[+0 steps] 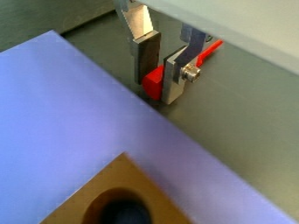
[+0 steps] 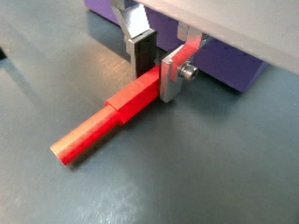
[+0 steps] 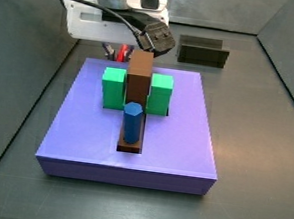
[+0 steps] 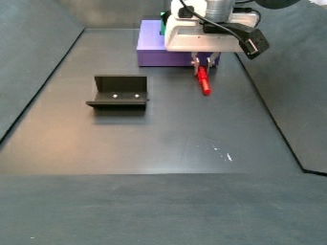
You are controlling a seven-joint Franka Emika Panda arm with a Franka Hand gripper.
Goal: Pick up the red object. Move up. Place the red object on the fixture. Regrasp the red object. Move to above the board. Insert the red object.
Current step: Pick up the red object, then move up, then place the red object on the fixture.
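**A:** Where's the red object (image 2: 103, 122) right now?

**B:** Lying flat on the grey floor (image 4: 166, 163), just beside the board (image 3: 133, 130). In a side view it sits at about 4 o'clock from the board's near corner (board mostly hidden behind the arm there). Well apart from the fixture (image 4: 118, 93), which is off toward 9 o'clock.

**A:** Gripper?

**B:** Gripper (image 2: 162, 70) is down over the stick's board-side end. Jaws are narrow, 1 silver plate on each side of the red object, close against it. Whether the pads are actually squeezing it, I can't tell. It isn't lifted.

**A:** How will it handle?

**B:** My read: light, rigid, six-sided stick with a thinner round end and smooth faces, so likely a bit slippery on flat pads. Doesn't look fragile. Flat sides suit a parallel grip.

**A:** Grasp point OK?

**B:** It's near 1 end, not the middle. Most of the length sticks out past the jaws (see wrist view), so expect it to droop or pivot in the pads if grip is soft. Fine for a short hop to the fixture, since a regrasp is planned anyway. I'd clamp firmly and lift slowly.

**A:** Anything in the way?

**B:** Board edge is close to the jaws (image 1: 82, 96); lift straight up.
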